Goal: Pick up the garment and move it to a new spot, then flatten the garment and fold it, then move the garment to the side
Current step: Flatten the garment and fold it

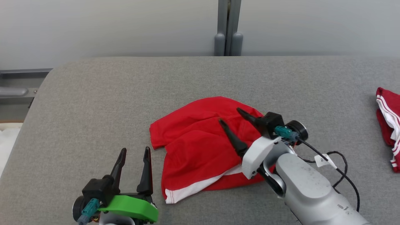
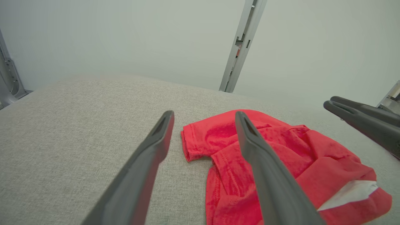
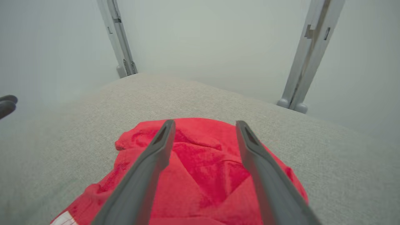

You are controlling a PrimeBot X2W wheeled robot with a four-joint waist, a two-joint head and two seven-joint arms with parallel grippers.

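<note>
garment point(image 1: 200, 147): your red piece with white trim lies crumpled mid-counter point(image 1: 93, 109), touching neither gripper.
right gripper point(image 1: 229, 115): your fingers are spread apart just above the garment's upper right part, holding nothing.
left gripper point(image 1: 135, 149): your fingers are spread wide and empty, over bare counter just left of the garment.
far right: another red-and-white cloth point(image 1: 387, 125) lies well apart.

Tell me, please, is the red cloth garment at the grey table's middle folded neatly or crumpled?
Crumpled: the red cloth garment lies in a loose heap with creases, one sleeve sticking out.
</note>
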